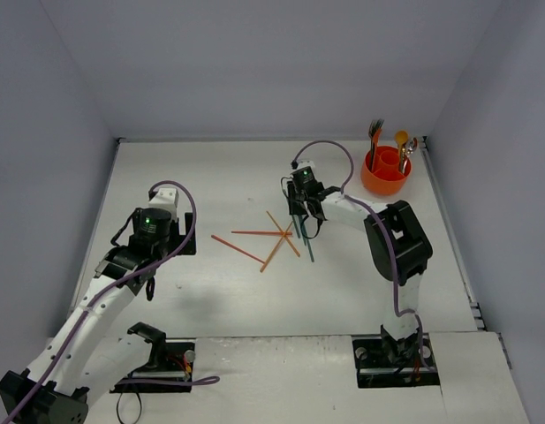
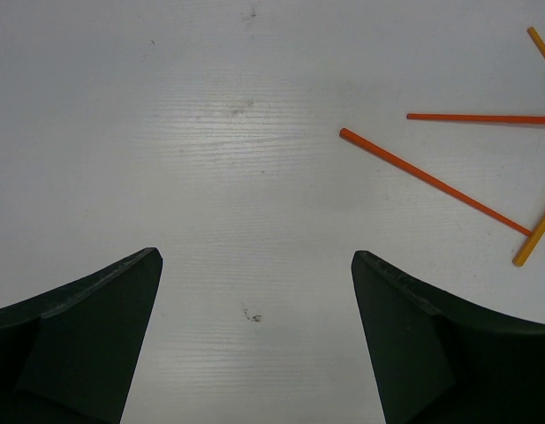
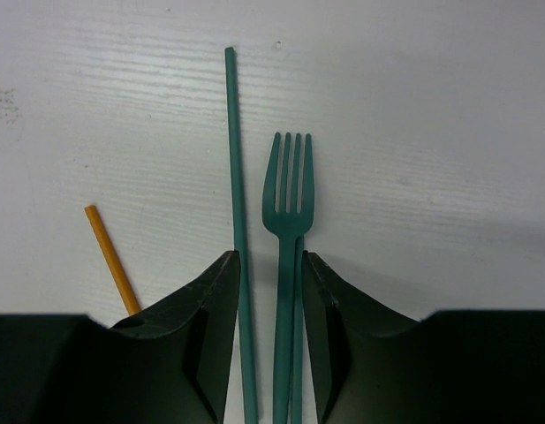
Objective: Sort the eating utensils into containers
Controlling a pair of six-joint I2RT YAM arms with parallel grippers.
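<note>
top view: glossy round orange cup (image 1: 383, 185) far right; thin orange sticks (image 1: 254, 233) cross beside the right gripper (image 1: 301, 223). left wrist: left gripper (image 2: 254, 253) gapes wide, empty, over grainy white table (image 2: 210, 132). right wrist: narrowed jaws flank a flat teal fork (image 3: 289, 199) and teal stick (image 3: 234, 141); grip unclear.

No text, label, brand, number or sign could be read in any of the views.
</note>
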